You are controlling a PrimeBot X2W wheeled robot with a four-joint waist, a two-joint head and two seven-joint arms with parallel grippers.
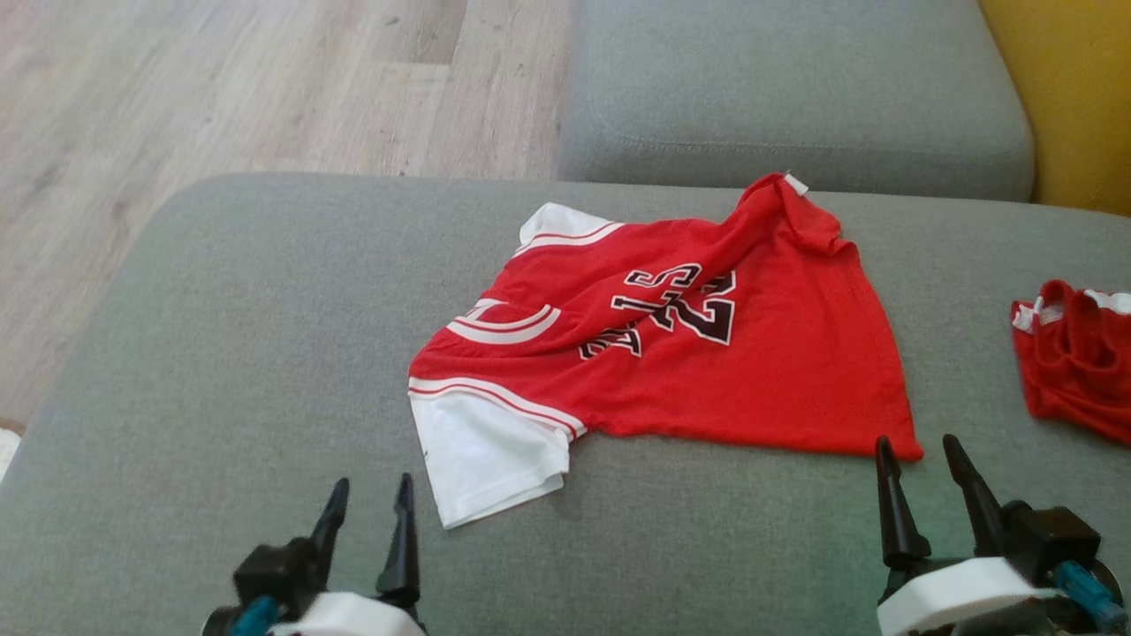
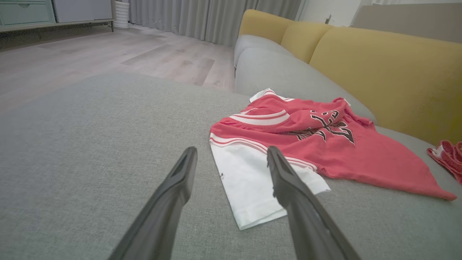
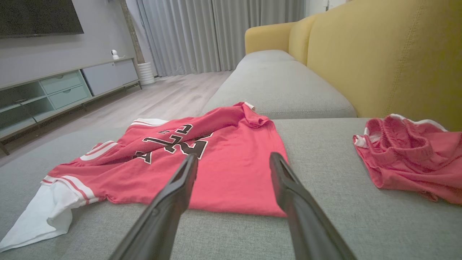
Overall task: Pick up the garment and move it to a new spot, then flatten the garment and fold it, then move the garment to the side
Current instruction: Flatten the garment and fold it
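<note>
A pale wooden floor shows at the upper left of the head view. In the right wrist view a low cabinet with drawers stands along the wall there, with grey curtains further along. The wide grey seat cushion of the sofa spans the foreground, a second grey cushion lies behind it, and the yellow backrest rises at the far right.

The left hand sits at the lower left over the seat cushion. Its two dark fingers are spread apart and point away from the robot, and their tips stop just short of the near white sleeve, apart from the cloth. The right hand sits at the lower right with its fingers likewise spread. Its tips are just beside the near hem corner of the red jersey; whether they touch it cannot be told.

The red jersey lies on the middle of the seat cushion, print side up, its long axis running left to right. Its neckline and both white sleeves point to the robot's left, its hem to the right. Folds crease the black number, and the far hem corner is bunched up, showing a white tag. Well apart to the right, a crumpled red garment lies near the backrest
</note>
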